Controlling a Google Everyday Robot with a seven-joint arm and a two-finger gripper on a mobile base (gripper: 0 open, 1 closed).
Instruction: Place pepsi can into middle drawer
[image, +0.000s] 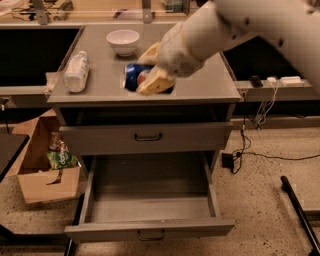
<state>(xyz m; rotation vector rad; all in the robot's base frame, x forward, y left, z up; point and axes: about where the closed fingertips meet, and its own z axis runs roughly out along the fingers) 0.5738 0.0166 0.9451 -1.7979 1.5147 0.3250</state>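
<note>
End effector (149, 75) sits over the front part of the desk (210, 85), clamped on the pepsi can (132, 77), which is turned sideways and seems held just off the top, white bowl (123, 41) behind, plastic bottle (76, 73) lying well left, middle drawer (150, 229) pulled open below.

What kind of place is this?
Probably a lab or workshop: grey drawer cabinet, cables trailing on the floor, cardboard box beside it. The end effector grips the pepsi can over the cabinet top.
</note>
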